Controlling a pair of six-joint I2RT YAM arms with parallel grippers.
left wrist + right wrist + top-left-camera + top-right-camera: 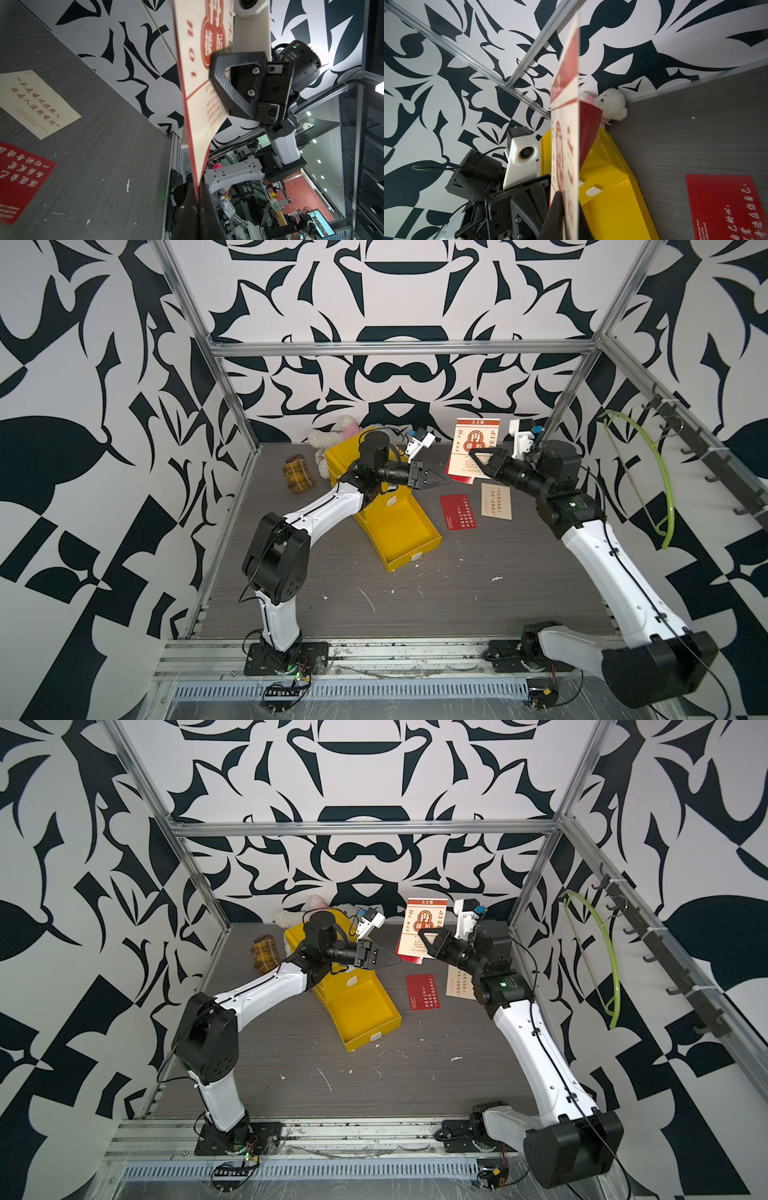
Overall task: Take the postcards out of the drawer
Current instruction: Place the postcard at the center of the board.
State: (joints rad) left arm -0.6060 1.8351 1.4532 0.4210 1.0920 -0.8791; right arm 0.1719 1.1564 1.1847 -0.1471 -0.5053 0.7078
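On the grey table (457,605) the yellow plastic drawer (409,537) is seen empty, two postcards (458,511) laid beside. A cream emblem postcard (476,437) with a red postcard (463,480) is clamped upright by left gripper (448,480) and right gripper (472,456); lowering and release are probably needed.

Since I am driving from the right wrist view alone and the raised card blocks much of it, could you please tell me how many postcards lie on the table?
Observer: Two. Beside the flat red card that you can see, a cream text card lies flat, a little apart from it.
Operator: Thank you. What is the left gripper doing behind the raised card?
Observer: The left gripper is shut on the corner of the red card behind the emblem card.
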